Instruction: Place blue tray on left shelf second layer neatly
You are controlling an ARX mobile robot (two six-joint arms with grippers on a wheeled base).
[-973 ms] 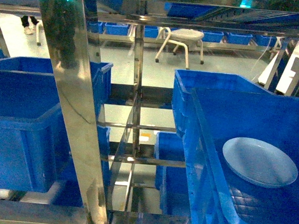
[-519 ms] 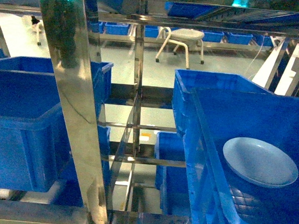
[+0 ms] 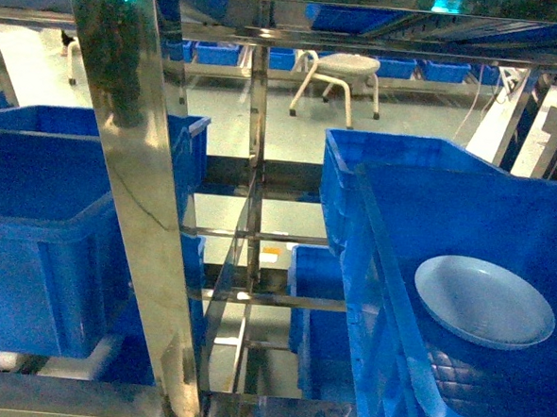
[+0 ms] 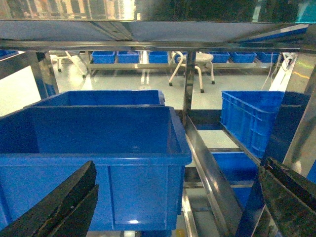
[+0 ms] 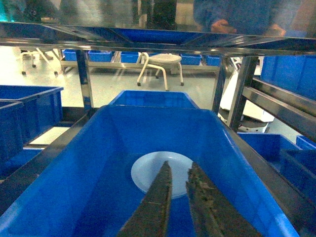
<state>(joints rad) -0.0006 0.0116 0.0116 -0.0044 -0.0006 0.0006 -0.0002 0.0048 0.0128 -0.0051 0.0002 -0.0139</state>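
The pale blue round tray lies flat on the floor of a deep blue crate on the right side of the steel rack. In the right wrist view the tray shows just beyond my right gripper. Its fingers hang above the crate floor with a narrow gap and nothing between them. My left gripper is wide open and empty, facing a blue crate on the left shelf. Neither gripper shows in the head view. The left shelf has steel rails; I cannot tell which tier is the second layer.
A mirror-like steel upright stands close in front, left of centre. Blue crates fill the left shelf; more crates sit on the right. A steel shelf deck runs overhead. A white stool stands on the floor behind.
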